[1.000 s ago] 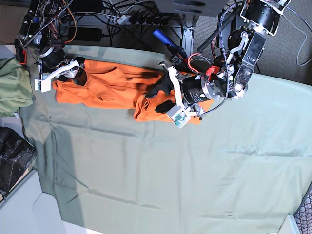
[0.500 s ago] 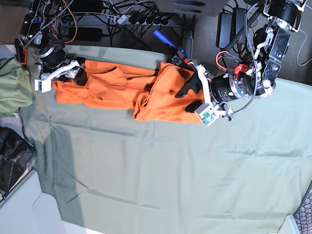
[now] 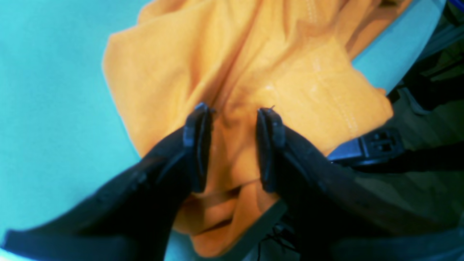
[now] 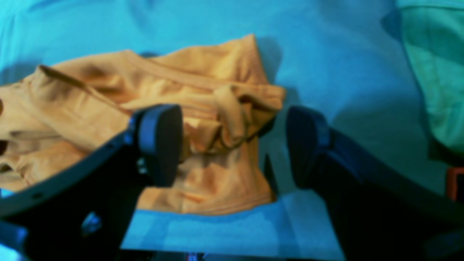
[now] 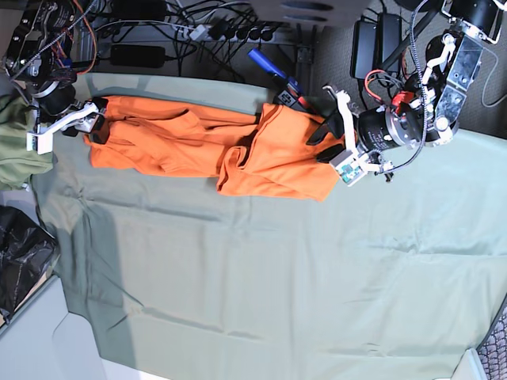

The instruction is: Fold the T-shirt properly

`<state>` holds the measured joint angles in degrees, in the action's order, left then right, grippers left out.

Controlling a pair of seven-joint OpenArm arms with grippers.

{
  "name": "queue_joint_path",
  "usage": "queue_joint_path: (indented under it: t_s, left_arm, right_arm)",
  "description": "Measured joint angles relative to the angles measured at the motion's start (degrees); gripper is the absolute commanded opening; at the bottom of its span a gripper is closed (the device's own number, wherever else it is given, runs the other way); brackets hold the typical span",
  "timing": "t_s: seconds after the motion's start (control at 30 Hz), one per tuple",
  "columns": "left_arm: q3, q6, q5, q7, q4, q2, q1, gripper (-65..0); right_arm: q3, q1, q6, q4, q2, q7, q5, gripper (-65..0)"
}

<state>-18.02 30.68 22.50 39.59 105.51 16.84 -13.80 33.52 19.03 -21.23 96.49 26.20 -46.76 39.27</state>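
Between left claw pads, T-shirt fold, grip unclear, right claw released.

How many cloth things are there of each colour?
Orange: 1, the T-shirt
Olive green: 1, the bunched garment
Sage green: 1, the table cloth
Total: 3
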Motion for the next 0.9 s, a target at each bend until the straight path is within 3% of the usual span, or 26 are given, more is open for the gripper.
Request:
queue_joint_path:
  t_s: [0.3, 0.43, 0.7, 0.9]
  left_arm:
    - [0.0, 0.0, 0.0, 0.0, 0.0, 0.0, 0.0, -43.5]
    - [0.0, 0.0, 0.1, 0.0, 0.0, 0.0, 0.0, -43.5]
    - [0.0, 0.0, 0.0, -0.3, 0.0, 0.0, 0.0, -43.5]
    - [0.0, 0.0, 0.0, -0.6, 0.0, 0.0, 0.0, -43.5]
  right_arm:
    - [0.0, -1.6, 0.0, -5.9, 0.0, 2.2, 0.0, -20.7]
    - [-0.4, -4.8, 0.0, -11.4, 0.0, 2.3, 2.8, -20.7]
    - [-8.8, -6.0, -0.3, -13.1, 0.6, 4.3, 2.7, -20.8]
    - [-9.8, -6.2, -0.3, -13.0, 0.6, 4.2, 2.8, -21.0]
